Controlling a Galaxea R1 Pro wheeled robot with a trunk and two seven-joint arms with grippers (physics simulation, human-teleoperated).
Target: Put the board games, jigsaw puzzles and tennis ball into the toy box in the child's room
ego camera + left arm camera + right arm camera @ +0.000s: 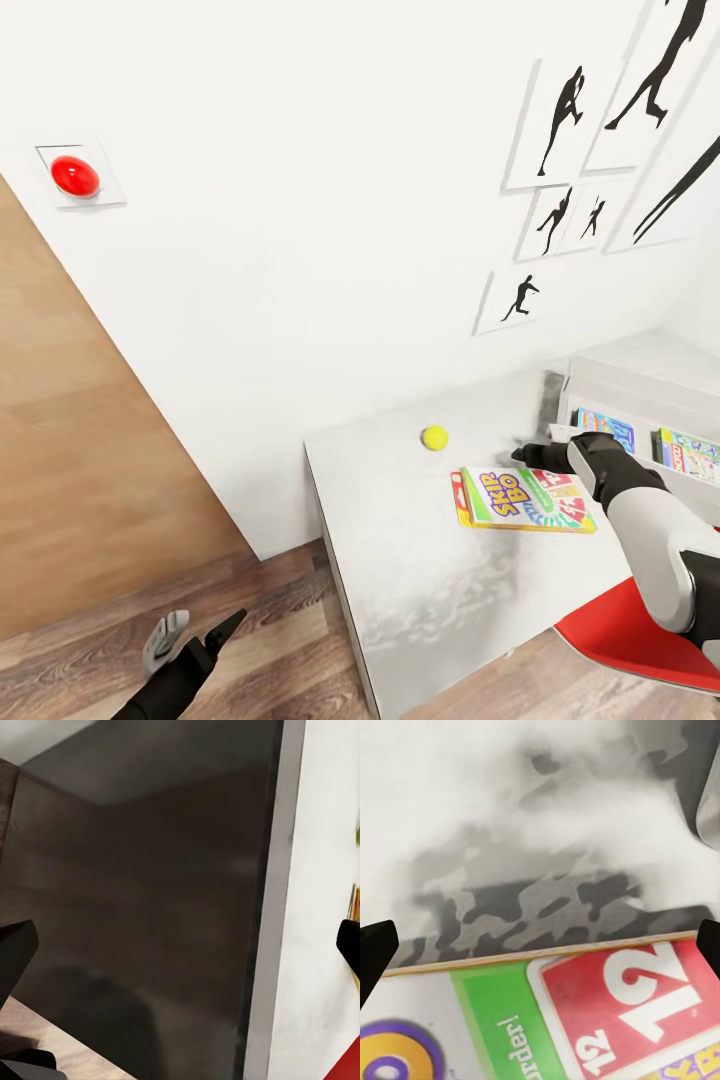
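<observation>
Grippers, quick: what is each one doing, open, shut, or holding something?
Left gripper: open, holding nothing, held up beside the table.
Right gripper: open, empty, over the Skip-Bo box.

A round red button (75, 176) sits on a pale square plate on the white wall (300, 200), above a brown wooden panel (80, 450). A red seat (625, 640) shows at the lower right, over the wood-plank floor (280, 620).
</observation>
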